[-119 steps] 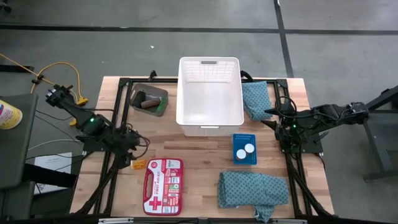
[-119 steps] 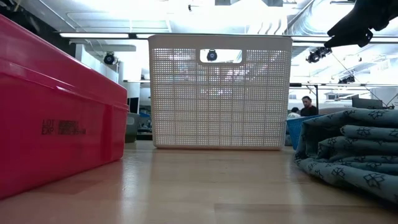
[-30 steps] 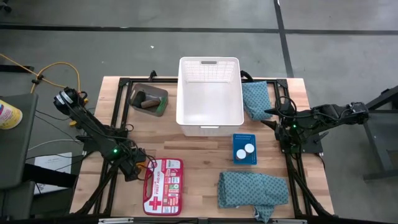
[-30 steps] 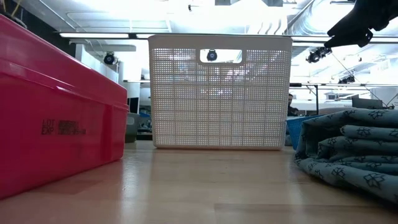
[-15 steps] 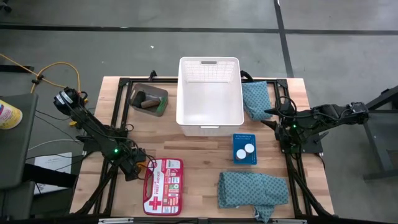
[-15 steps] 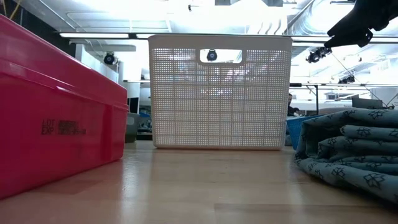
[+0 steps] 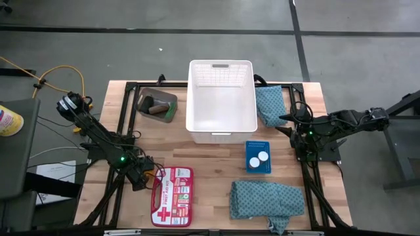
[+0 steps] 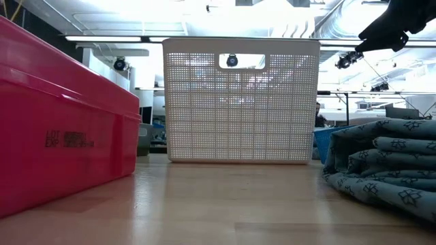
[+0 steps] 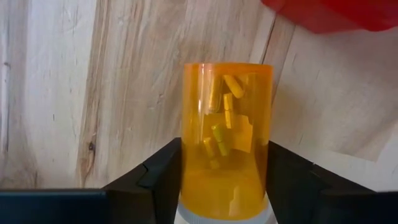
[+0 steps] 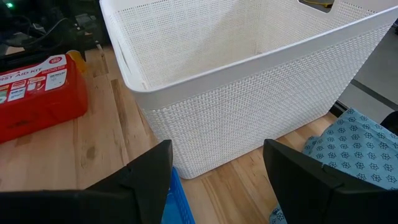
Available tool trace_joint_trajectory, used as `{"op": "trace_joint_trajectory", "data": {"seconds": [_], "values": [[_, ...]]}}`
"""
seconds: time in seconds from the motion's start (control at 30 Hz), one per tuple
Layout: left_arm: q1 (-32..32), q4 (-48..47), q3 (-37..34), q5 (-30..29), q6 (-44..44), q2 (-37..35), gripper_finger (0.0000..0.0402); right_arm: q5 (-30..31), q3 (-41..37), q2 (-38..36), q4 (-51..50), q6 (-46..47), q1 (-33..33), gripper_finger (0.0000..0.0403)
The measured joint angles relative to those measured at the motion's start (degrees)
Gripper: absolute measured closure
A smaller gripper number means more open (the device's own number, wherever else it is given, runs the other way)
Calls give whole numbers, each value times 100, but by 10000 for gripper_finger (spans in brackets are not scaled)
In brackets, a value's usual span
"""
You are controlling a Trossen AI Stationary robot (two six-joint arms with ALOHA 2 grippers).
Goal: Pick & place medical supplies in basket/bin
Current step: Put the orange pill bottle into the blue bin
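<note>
Nothing yet in large white latticed plastic basket (image 7: 222,105) at bench's far edge. Left claw (image 9: 211,186) near bench's left front, fingers flanking translucent orange pill bottle (image 9: 225,140), apparently touching; grip not confirmed. Right claw (image 10: 214,171) waits at bench's right edge, open, empty. Cloths, caps untouched.

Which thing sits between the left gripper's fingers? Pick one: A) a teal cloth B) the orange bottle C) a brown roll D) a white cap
B: the left wrist view shows the orange bottle, pills inside, framed on both sides by the left gripper's dark fingers over the wooden table.
</note>
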Motion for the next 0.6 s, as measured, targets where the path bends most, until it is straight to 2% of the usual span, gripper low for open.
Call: {"op": "trace_joint_trajectory", "data": {"seconds": [0.43, 0.6], "values": [[17, -5, 2, -4, -17, -24, 231, 1, 0, -2, 0, 1, 0, 163], [203, -163, 2, -9, -37, -420, 231, 2, 0, -2, 0, 2, 2, 163]]}}
